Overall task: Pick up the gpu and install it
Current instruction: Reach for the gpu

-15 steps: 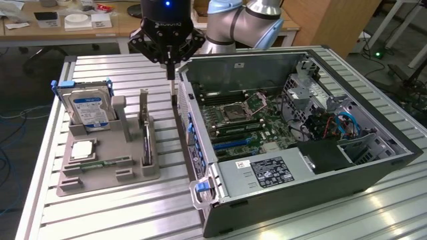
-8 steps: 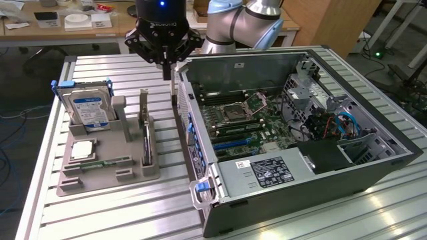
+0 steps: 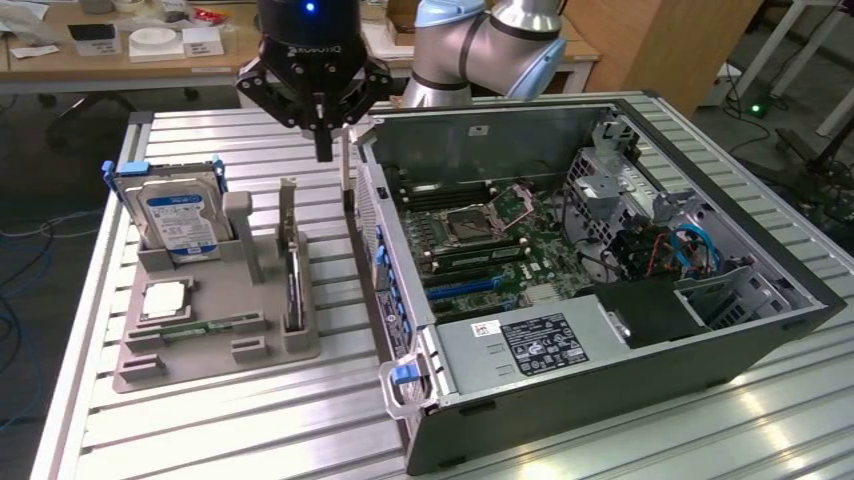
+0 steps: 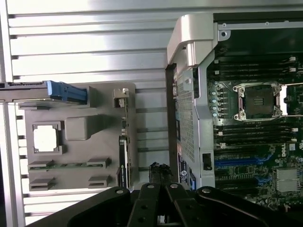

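Closed ROBOTIQ claw above the gap between open computer case and grey tray with upright gpu

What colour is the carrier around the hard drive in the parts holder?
Blue: the carrier framing the hard drive shows best in the exterior view.

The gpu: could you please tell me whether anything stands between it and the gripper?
Nothing visible does. The gripper, jaws shut, hangs over the gap between the grey holder and the computer case; the gpu stands upright in the holder, uncovered.
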Robot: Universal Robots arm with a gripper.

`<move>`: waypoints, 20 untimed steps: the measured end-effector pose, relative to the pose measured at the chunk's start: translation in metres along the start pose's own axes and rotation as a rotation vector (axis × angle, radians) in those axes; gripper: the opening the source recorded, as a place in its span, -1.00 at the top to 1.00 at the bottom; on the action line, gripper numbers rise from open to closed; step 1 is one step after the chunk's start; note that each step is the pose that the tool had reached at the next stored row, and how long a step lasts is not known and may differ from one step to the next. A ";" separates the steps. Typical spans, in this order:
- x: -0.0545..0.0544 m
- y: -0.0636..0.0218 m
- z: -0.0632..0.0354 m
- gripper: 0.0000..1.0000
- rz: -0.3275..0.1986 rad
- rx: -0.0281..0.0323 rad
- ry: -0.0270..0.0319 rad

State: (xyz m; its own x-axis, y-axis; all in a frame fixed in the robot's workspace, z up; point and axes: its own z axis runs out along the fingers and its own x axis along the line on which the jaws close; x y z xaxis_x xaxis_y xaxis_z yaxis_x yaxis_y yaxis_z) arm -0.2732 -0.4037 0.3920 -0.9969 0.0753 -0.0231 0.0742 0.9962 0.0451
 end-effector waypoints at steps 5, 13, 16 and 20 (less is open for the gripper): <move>0.007 -0.0008 -0.0001 0.80 0.000 0.0000 0.0000; 0.019 -0.0022 -0.0004 0.80 0.000 0.0000 0.0000; 0.024 -0.0027 -0.0005 0.80 0.000 0.0000 0.0000; 0.031 -0.0033 -0.0006 0.80 0.000 0.0000 0.0000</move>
State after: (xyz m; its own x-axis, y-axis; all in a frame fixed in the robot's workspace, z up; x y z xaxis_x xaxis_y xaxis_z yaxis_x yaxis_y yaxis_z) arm -0.3039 -0.4048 0.3918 -0.9969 0.0752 -0.0231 0.0741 0.9962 0.0450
